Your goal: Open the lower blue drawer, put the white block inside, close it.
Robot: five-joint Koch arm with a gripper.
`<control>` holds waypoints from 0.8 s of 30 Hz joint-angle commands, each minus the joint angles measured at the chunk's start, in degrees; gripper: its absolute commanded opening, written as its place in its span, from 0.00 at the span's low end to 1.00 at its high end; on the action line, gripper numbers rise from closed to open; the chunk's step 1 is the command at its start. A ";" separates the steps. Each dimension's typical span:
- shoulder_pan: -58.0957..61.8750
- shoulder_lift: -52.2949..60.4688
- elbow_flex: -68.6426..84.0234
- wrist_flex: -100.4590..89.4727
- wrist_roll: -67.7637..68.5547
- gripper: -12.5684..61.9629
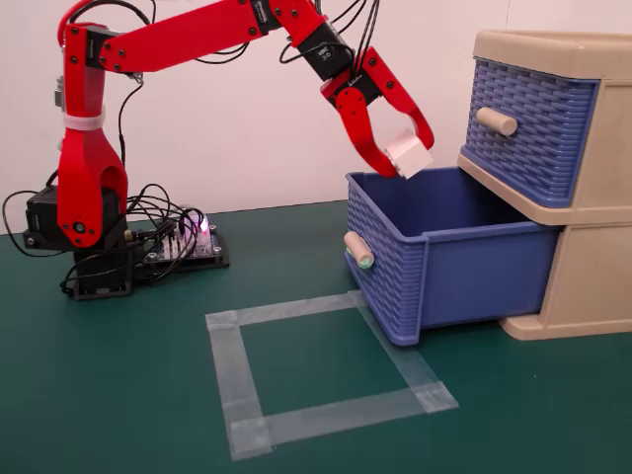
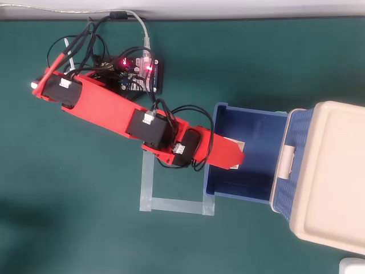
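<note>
lower blue drawer (image 1: pixel 474 259) pulled open on bench (image 1: pixel 118 395), empty inside. my hand (image 1: pixel 400 158) above drawer's front part, clenched on white block (image 1: pixel 410 154). step in hand: placing. next, i judge: lower into drawer, let go, back out, push front shut.

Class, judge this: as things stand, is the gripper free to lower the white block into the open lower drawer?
Probably yes: the gripper holds the white block above the lower blue drawer, which is pulled out with nothing visible inside.
</note>
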 commanded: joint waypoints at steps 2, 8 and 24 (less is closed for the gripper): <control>-1.05 0.97 -2.46 -2.11 4.75 0.46; -1.05 7.73 -2.81 0.53 4.92 0.63; 0.00 -2.55 4.13 29.27 -3.96 0.63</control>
